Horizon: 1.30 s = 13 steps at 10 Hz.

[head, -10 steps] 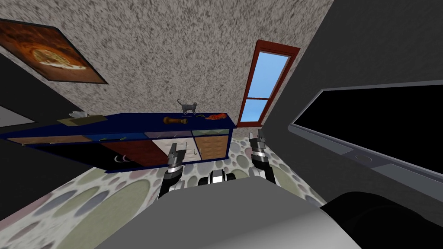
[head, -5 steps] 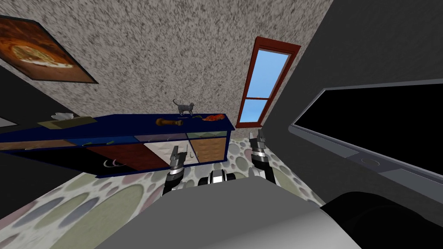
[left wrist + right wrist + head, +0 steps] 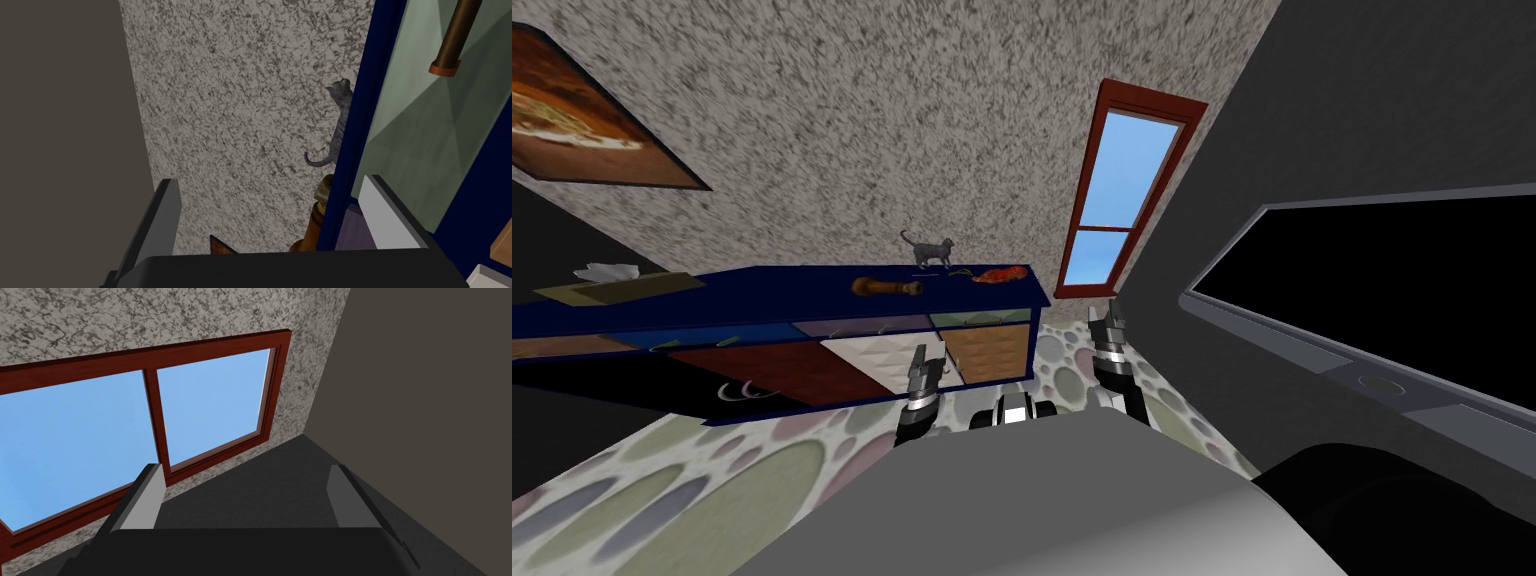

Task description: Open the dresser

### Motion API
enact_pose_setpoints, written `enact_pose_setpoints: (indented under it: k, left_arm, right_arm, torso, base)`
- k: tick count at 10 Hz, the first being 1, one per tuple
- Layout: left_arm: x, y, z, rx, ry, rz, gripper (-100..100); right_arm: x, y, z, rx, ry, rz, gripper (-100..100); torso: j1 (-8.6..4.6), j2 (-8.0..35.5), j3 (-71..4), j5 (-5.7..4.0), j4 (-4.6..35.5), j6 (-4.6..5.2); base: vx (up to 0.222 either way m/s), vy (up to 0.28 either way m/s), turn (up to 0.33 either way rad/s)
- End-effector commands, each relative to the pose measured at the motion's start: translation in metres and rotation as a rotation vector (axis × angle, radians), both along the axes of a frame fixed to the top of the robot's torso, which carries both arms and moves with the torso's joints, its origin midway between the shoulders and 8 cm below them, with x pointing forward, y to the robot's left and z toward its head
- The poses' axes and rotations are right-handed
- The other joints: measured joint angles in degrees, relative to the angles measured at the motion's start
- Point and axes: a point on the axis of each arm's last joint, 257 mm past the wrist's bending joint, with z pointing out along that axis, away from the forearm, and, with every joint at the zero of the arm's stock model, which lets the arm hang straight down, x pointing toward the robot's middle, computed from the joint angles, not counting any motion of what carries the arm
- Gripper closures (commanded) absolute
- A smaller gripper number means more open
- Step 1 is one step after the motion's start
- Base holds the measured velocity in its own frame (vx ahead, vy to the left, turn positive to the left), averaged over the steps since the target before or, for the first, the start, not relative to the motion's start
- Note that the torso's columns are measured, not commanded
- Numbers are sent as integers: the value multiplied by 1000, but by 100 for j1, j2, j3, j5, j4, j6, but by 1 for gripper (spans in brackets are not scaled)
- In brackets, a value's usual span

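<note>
Shifting since the earlier frame, I am closing on the long dark-blue dresser [image 3: 762, 300], apparently unopened, left gripper [image 3: 928, 357] and right gripper [image 3: 1109, 318] both spread empty.

Facing a speckled grey wall [image 3: 912, 120] holding a red-framed window [image 3: 1122, 190] that is showing clear blue sky. Finding a dark-framed orange picture [image 3: 572, 110] well left of the window, a floor [image 3: 712, 480] of pale rounded patches below it, and a plain dark grey wall [image 3: 1362, 100] just right of it.
</note>
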Motion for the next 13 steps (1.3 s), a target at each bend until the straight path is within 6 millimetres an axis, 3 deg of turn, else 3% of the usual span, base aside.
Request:
enact_pose_setpoints:
  k: [1,8,13]
  left_arm:
    - [-3,0,-18,-9,20,5,-100]
    - [-13,0,-60,-30,63,17,-100]
    - [-18,-1,-73,-42,76,22,-100]
  right_arm:
    - [0,0,0,0,0,0,0]
    - [0,0,0,0,0,0,0]
    - [0,0,0,0,0,0,0]
  torso:
    - [9,9,3,2,1,0]
    - [2,7,3,1,1,0]
    - [8,11,6,2,2,0]
  base:
    - [73,-66,-11]
    - [87,-75,-13]
    - [69,-57,-8]
